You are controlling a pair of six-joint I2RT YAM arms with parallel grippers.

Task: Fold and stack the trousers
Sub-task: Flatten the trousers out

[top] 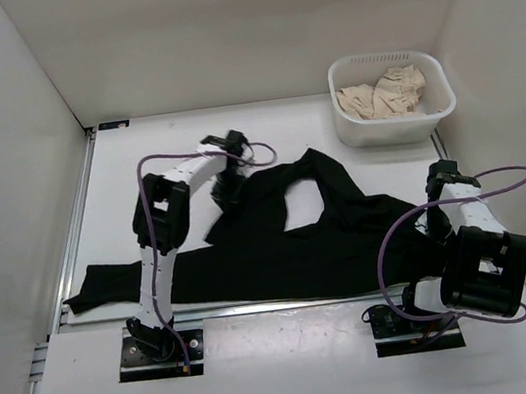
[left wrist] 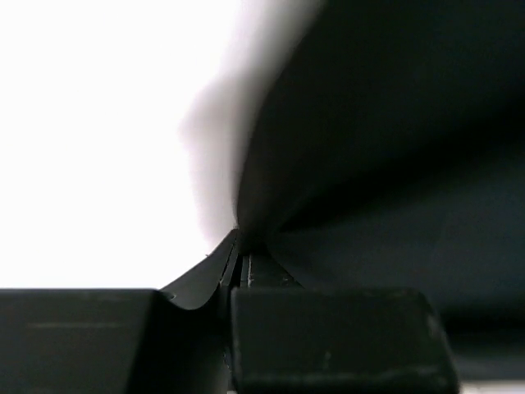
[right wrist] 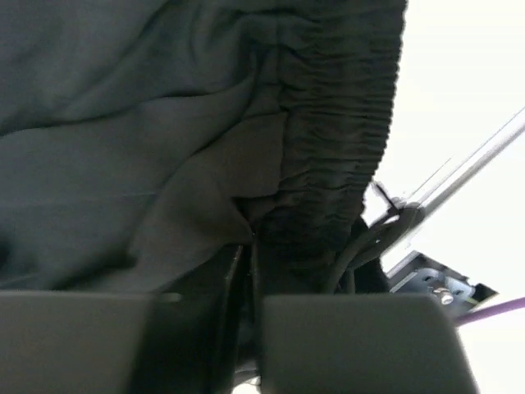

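The black trousers (top: 278,247) lie spread across the table, one leg running to the left front edge, the other bent up toward the middle. My left gripper (top: 225,194) is shut on the upper leg's edge; in the left wrist view the black cloth (left wrist: 385,148) rises from between my closed fingers (left wrist: 240,261). My right gripper (top: 430,225) is shut on the gathered waistband (right wrist: 336,139) at the right end of the trousers, which fills the right wrist view above the closed fingers (right wrist: 250,254).
A white basket (top: 395,117) holding beige cloth (top: 384,93) stands at the back right. White walls enclose the table on three sides. A metal rail (top: 73,238) runs along the table's left edge, another along the front.
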